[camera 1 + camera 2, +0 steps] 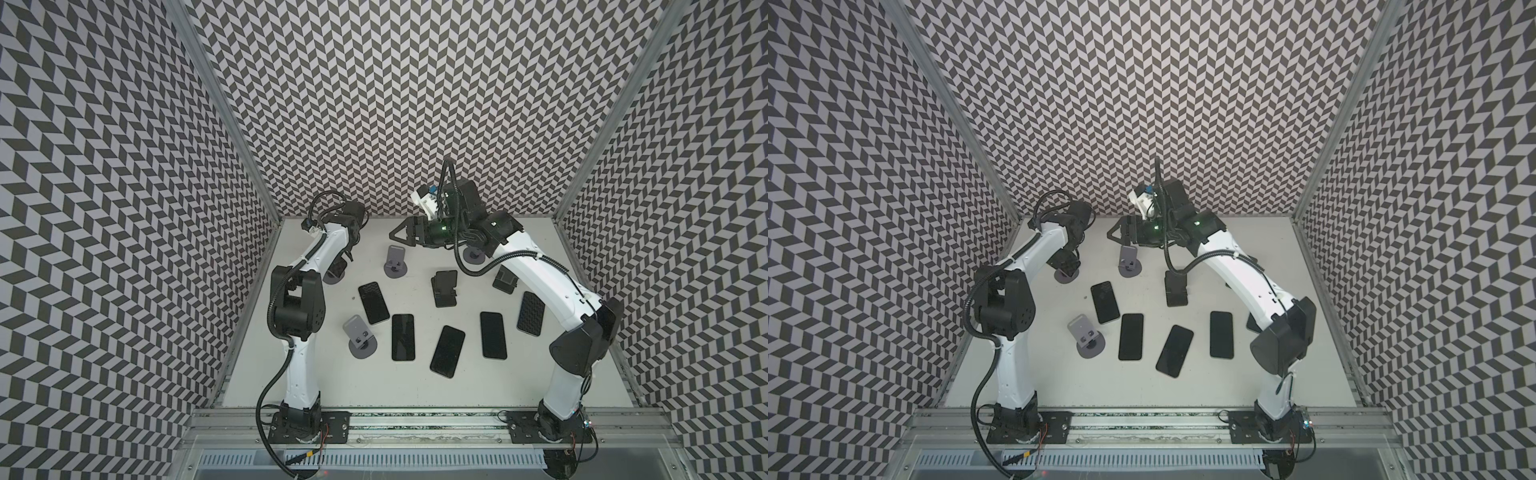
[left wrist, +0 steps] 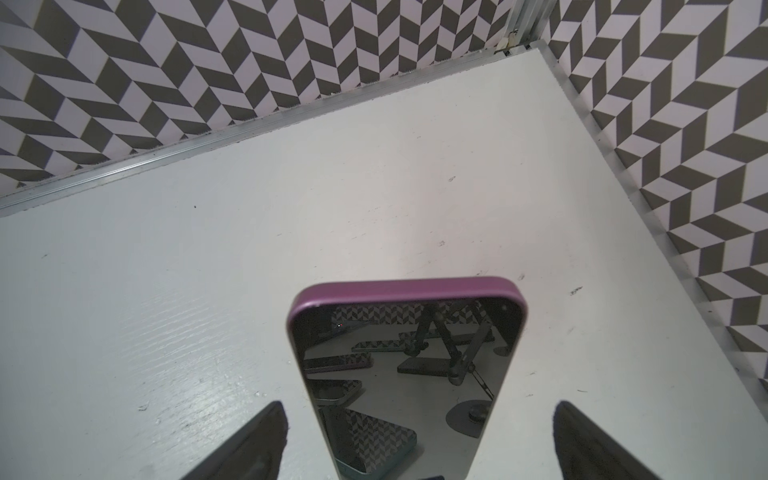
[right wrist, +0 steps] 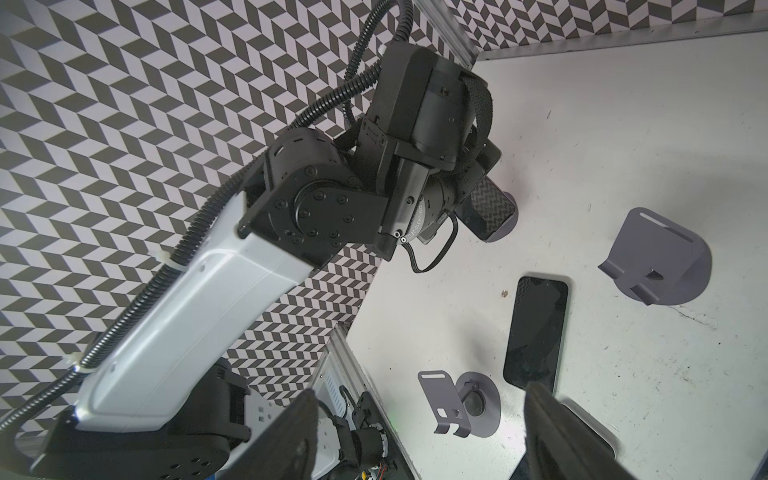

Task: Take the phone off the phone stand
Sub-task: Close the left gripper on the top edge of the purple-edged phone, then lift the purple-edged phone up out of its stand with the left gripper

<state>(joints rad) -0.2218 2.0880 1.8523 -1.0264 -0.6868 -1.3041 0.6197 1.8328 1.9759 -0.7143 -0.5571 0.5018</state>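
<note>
Our left gripper (image 2: 417,409) is spread wide, with one finger (image 2: 257,440) on each side of the purple-cased phone (image 2: 407,365). We see neither finger touching it. The phone is propped on its grey phone stand (image 1: 332,276) at about ten o'clock on the table (image 1: 374,386) in both top views, where the arm hides most of it.

Our right gripper (image 1: 397,236) hovers at three o'clock from the left one, its fingers partly apart with nothing between them. An empty grey stand (image 1: 395,266) sits just beside it at six o'clock.

A flat phone (image 1: 373,302) lies at five o'clock from the left gripper. A row of further phones (image 1: 447,351) runs across the table's middle. A black stand (image 1: 445,286) sits beyond that row, at twelve o'clock.
</note>
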